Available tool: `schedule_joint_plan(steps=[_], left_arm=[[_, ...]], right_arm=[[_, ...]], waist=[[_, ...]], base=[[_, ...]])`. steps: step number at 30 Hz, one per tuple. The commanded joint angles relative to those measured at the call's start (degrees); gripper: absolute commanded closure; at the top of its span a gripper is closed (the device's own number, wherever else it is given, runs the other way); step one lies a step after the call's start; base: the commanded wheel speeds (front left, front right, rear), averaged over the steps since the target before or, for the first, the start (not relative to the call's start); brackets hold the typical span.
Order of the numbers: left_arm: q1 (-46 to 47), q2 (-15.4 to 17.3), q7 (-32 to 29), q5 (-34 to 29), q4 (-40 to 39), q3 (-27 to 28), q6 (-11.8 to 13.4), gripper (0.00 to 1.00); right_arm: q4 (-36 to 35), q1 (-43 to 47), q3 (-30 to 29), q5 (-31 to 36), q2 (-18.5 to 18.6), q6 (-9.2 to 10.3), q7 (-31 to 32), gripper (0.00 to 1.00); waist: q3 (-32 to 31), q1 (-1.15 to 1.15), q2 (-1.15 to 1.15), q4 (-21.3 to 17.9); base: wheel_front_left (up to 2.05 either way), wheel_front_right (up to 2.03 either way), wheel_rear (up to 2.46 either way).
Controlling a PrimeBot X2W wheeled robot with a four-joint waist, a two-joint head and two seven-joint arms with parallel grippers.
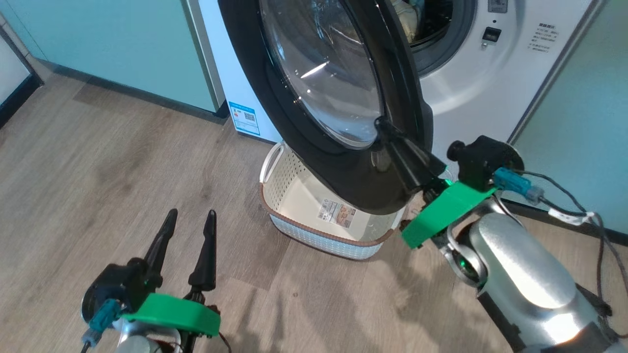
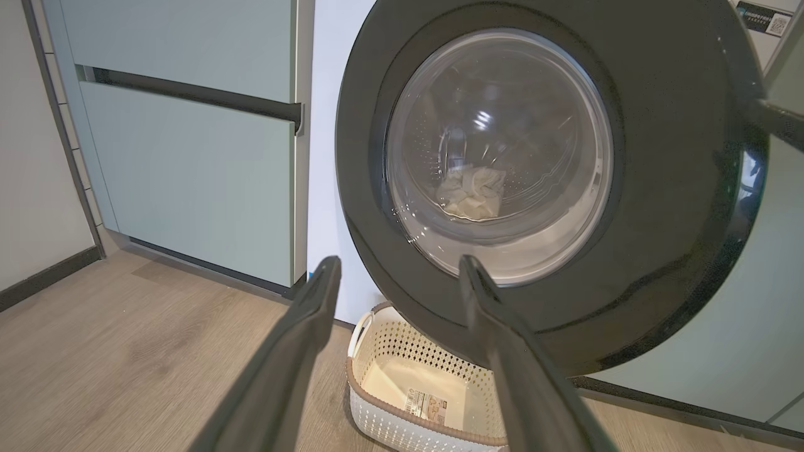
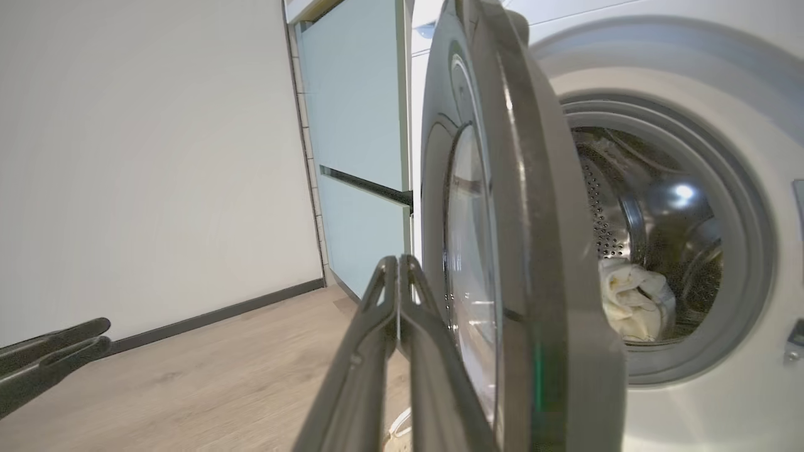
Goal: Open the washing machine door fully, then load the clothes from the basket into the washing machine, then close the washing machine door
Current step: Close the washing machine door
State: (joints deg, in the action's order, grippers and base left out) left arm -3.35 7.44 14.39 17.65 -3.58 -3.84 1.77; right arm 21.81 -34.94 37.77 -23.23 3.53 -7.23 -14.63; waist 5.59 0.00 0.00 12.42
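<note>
Washing machine door [image 1: 324, 98]: large glossy black disc with a bulging clear glass bowl [image 1: 324, 73] at its centre that catches highlights. It stands part-way open, swung out from its left side, and in the right wrist view it is nearly edge-on with a matte grey rim. Washing machine [image 1: 490, 88]: smooth white front panel, ribbed grey rubber gasket [image 3: 747, 207], perforated steel drum [image 3: 653, 207] behind. The clothes [image 3: 631, 301] are a soft crumpled cream bundle low in the drum, also seen through the glass from the left wrist. Basket [image 1: 304, 196]: rectangular cream plastic with punched sides, a brown rim and a white loop handle. It sits on the floor [image 1: 98, 171] of matte wood-grain planks, just before the machine and partly under the door, with the label sticker on its bottom showing. Flat pale teal cabinets [image 1: 122, 49] flank the machine. Right gripper [image 1: 385, 125]: the long dark fingers are pressed flat together and clasp nothing. The tips are at the door's outer face, by the lower edge of the glass. Contact looks likely, but I cannot be certain. Left gripper [image 1: 191, 214]: the fingers are spread wide and hold nothing. It hangs over the floor to the left of the basket, apart from it.
</note>
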Motion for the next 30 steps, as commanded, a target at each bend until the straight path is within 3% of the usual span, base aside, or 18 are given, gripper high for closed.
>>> schedule_joint_plan(steps=[1, 30], left_arm=[[2.5, 0.43, 0.58, -0.35, -1.76, 1.97, 0.22, 0.0], [3.45, -0.42, 0.61, -1.08, -2.71, 2.78, -0.39, 0.0]], right_arm=[[-1.19, -2.41, -0.62, 0.12, -0.66, -0.25, -0.36, 1.0], [5.18, -4.18, -6.33, 2.22, -0.66, -0.25, -0.37, 1.0]], waist=[[0.06, 0.0, 0.0, -0.02], [2.4, 0.0, 0.0, -0.68]], base=[[0.0, 0.0, 0.0], [0.0, 0.0, 0.0]])
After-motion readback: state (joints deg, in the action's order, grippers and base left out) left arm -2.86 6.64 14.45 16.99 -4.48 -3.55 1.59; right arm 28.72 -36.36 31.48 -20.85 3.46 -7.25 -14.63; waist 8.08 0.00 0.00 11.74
